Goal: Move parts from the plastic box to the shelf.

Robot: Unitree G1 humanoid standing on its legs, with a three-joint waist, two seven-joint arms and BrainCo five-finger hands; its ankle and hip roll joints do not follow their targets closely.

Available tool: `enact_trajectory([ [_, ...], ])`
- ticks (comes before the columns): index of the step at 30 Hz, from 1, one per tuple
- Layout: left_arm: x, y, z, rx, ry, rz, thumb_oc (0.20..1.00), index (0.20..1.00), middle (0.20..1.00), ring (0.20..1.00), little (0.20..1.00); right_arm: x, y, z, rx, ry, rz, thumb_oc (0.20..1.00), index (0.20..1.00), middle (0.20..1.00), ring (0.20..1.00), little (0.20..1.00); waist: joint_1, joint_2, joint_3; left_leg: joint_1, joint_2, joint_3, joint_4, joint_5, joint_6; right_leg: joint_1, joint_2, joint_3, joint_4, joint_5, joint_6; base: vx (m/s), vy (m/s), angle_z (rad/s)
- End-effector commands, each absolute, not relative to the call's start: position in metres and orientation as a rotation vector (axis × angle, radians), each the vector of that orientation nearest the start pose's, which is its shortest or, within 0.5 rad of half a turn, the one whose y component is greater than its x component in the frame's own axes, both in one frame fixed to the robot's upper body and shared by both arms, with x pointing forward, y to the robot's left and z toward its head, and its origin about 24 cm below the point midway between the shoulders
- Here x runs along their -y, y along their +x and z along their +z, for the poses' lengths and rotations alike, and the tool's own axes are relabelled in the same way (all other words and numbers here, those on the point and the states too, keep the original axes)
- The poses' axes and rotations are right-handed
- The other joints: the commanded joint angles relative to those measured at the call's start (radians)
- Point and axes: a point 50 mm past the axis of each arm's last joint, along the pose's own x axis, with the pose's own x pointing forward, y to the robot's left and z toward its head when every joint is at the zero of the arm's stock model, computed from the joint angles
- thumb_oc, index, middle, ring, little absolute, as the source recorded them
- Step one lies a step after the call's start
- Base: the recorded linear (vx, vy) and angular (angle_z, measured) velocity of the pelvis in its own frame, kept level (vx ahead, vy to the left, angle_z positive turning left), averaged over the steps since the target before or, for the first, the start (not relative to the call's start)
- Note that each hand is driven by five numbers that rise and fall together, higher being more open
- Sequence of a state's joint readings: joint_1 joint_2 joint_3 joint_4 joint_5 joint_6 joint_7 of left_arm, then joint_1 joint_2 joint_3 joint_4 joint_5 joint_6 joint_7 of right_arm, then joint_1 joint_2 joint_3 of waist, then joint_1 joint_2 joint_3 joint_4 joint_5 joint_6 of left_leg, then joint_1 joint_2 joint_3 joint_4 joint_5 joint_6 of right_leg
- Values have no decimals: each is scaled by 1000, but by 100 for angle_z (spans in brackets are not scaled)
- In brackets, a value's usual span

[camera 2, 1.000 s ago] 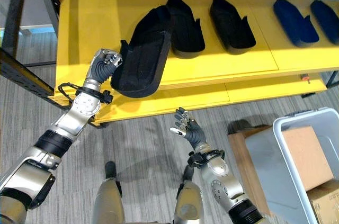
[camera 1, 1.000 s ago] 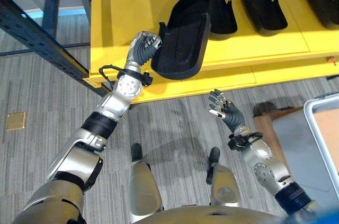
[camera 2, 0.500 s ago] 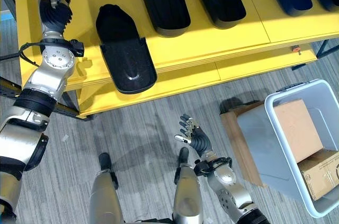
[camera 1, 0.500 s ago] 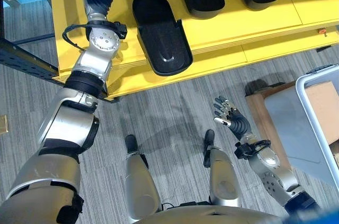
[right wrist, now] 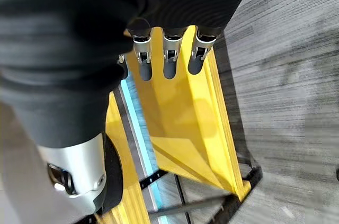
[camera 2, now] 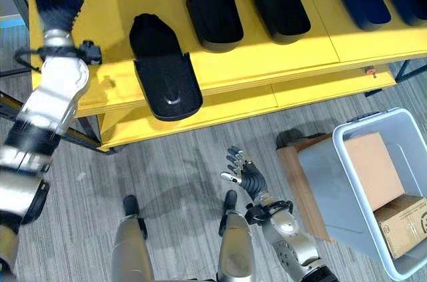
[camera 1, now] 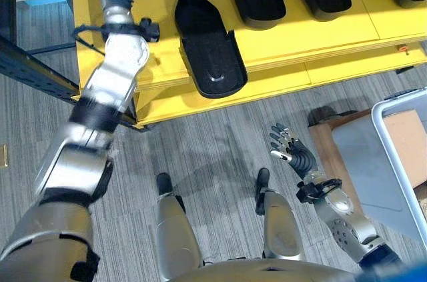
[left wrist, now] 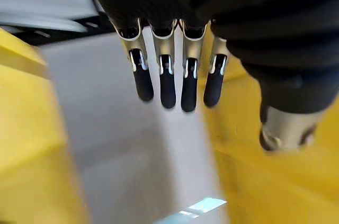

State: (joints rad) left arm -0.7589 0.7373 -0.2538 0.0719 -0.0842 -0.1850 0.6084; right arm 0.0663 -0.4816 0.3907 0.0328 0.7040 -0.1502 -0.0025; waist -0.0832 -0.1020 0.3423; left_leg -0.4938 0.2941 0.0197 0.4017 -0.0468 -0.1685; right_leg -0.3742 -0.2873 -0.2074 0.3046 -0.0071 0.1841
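The scene is seen from above by both eye views, which face down onto the yellow shelf [camera 2: 267, 42] and the grey floor before it. The two are taken from nearly the same place; the shelf with its row of black parts [camera 1: 207, 49] is shared, as are both hands. More of the plastic box [camera 2: 373, 195], beside the shelf's front edge, is taken in by the right eye view. The left wrist view is set very close behind the left hand [left wrist: 169, 70], facing along half-curled fingers over the shelf. The right wrist view looks along the right hand [right wrist: 167, 54] towards the shelf's end and floor.
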Motion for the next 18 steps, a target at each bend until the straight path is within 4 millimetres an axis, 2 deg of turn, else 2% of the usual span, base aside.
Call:
enact_trajectory([
  [1,-201,308,301,1058,647,343,1000,1000,1000,1000,1000,169,228,40,-15,276,265,1000,1000,1000,1000,1000,4,4,3,6,-18,28,-28,59,36,23,9,23,89,-45,-25,9,-11,14],
  [4,-190,285,290,1108,793,204,1000,1000,1000,1000,1000,174,227,42,-7,259,257,1000,1000,1000,1000,1000,19,9,15,20,-19,27,-37,60,37,30,8,22,89,-46,-26,1,-12,5],
  [14,-167,248,255,1115,984,-41,1000,1000,1000,1000,1000,187,223,45,12,225,216,1000,1000,1000,1000,1000,35,11,42,38,-20,28,-53,73,40,32,7,26,95,-46,-29,-6,-4,0],
  [18,-162,240,241,1084,1018,-109,1000,1000,1000,1000,1000,188,224,48,24,214,214,1000,1000,1000,1000,1000,41,11,56,45,-18,30,-55,78,40,34,8,31,98,-45,-29,-32,-6,0],
])
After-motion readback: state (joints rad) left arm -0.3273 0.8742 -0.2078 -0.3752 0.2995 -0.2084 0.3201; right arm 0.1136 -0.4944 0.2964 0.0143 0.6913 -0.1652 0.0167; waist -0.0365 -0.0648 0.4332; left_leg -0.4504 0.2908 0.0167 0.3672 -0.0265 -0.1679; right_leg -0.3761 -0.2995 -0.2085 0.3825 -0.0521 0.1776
